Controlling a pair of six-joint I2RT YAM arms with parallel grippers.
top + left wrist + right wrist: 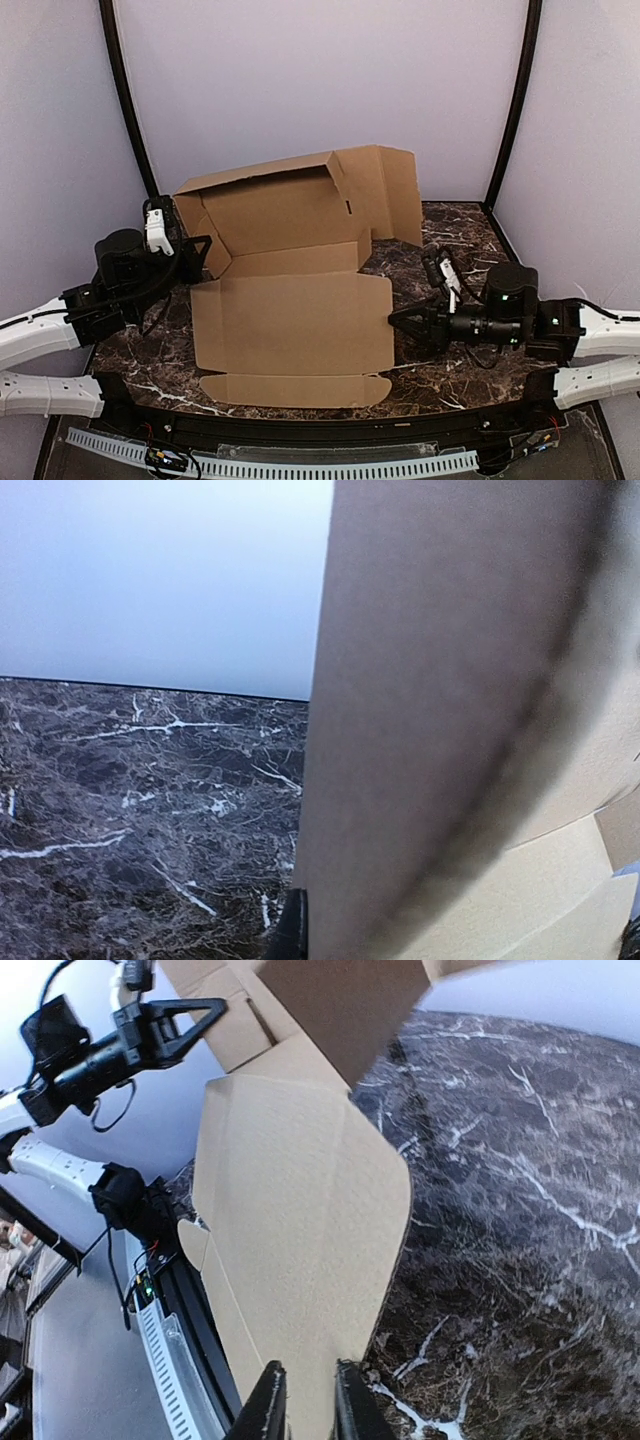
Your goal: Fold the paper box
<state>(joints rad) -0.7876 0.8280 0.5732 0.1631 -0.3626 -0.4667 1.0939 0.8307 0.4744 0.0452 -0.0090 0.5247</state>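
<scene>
Brown and unprinted, the paper box [290, 325] spreads between the two sets of fingers. Its flat front panel reaches from the right gripper [396, 318] across toward the left gripper [203, 250], and its back wall and side flaps stand up beyond both. Only the overhead view shows this whole layout, with a narrow tab flap lying along the panel's near side. The left wrist view gives what the overhead cannot. A raised flap fills the frame right beside the one dark fingertip [291, 932] that shows and covers the place of its partner, so the left fingers are closed on that flap. The cardboard there is too close and blurred to tell more. The right wrist view shows its two fingers [268, 1410] a narrow gap apart, with the panel's edge running down into that gap; whether they touch the cardboard I cannot tell. That same view looks past the panel to the left gripper side-on at the far flap. Under the box is a table [455, 235] of dark marble veined in white, seen beside the right fingers and beside the left fingertip. Pale lilac walls [320, 80] enclose it, with black posts [128, 110] in the corners. A white slotted strip [300, 466] runs along the near edge, in front of both sets of fingers.
</scene>
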